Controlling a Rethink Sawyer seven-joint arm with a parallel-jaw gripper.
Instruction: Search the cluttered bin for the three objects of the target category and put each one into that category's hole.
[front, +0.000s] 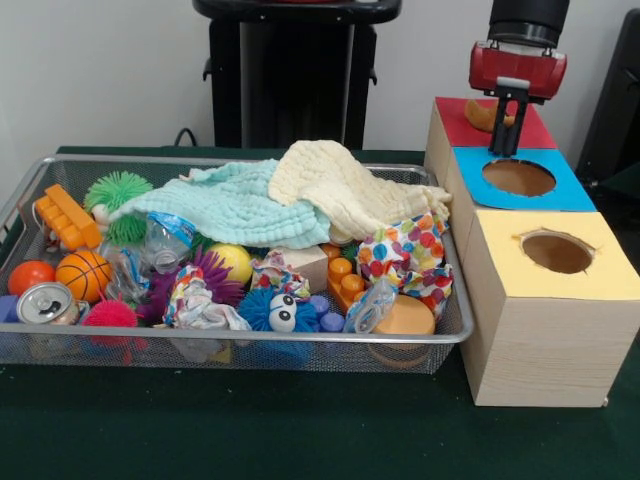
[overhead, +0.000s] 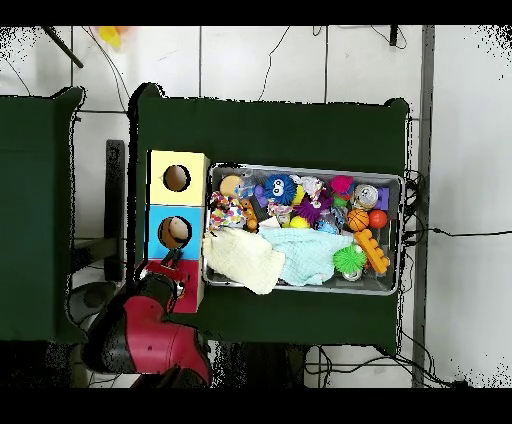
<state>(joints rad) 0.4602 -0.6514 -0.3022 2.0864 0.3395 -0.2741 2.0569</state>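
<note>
- Pincer (front: 510, 118) of the red and black arm hangs above the red-topped section (front: 455, 120) of the wooden sorting box, beside the blue-topped hole (front: 518, 177); whether its black fingers are apart or hold something, I cannot tell.
- An orange shape (front: 484, 116) shows at the red section, maybe one object going in; I judge the task is partly done at most.
- The silver wire mesh bin (front: 300, 352) on the green worktop (front: 250, 430) is full of toys.
- The mint cloth (front: 225, 205) and the cream cloth (front: 335, 180) cover its back part, so remaining objects may be hidden.

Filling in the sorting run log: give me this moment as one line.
gripper: above red hole, state unclear | red hole: tan object inside | blue hole: open | yellow hole: open | bin: cluttered, cloths on top
</note>
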